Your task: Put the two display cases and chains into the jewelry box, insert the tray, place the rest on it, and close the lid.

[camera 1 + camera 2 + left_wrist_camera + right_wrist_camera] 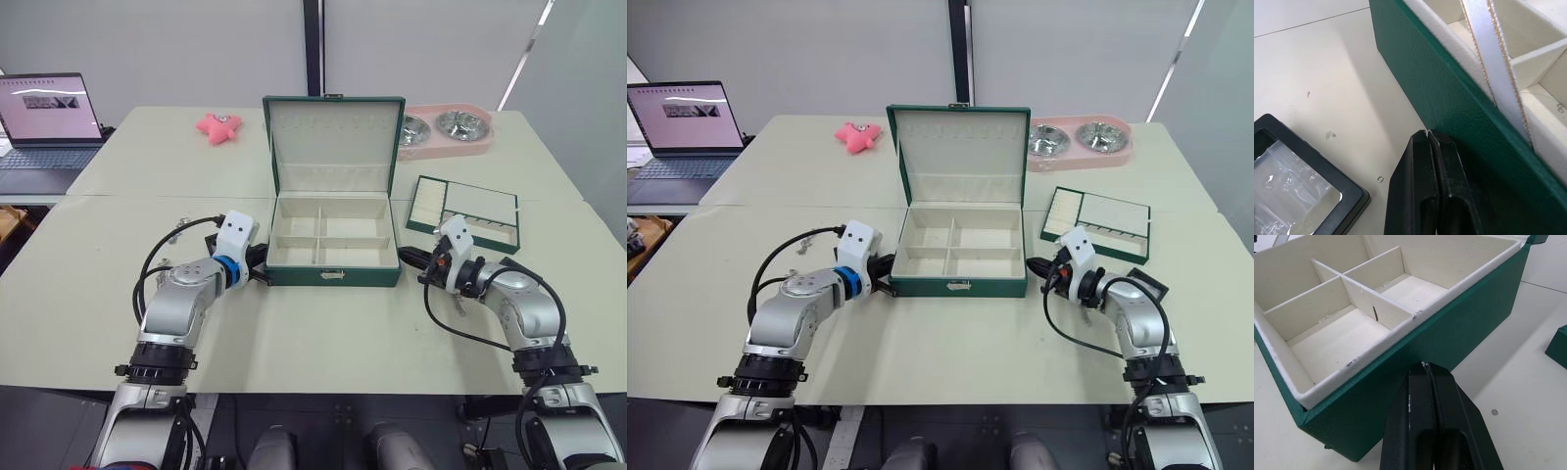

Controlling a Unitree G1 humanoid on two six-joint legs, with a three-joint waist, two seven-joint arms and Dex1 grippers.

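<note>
The jewelry box (331,276) stands open mid-table, its cream compartments bare. The lid (333,137) is upright behind it. The green-rimmed tray (465,211) lies to the box's right. One black-framed display case (1300,183) sits on the table by the box's left side, behind my left gripper (1427,133). That gripper is shut and empty, its tips against the box's left wall near the front corner. A second display case (1146,284) lies behind my right forearm. My right gripper (1424,365) is shut and empty against the box's right wall. A thin silvery piece (179,227), perhaps one of the chains, lies to the left.
A laptop (49,117) stands at the far left. A pink toy (218,125) and a pink double bowl dish (446,129) sit at the back of the table. Tiny metal rings (1380,179) (1493,412) lie near each gripper.
</note>
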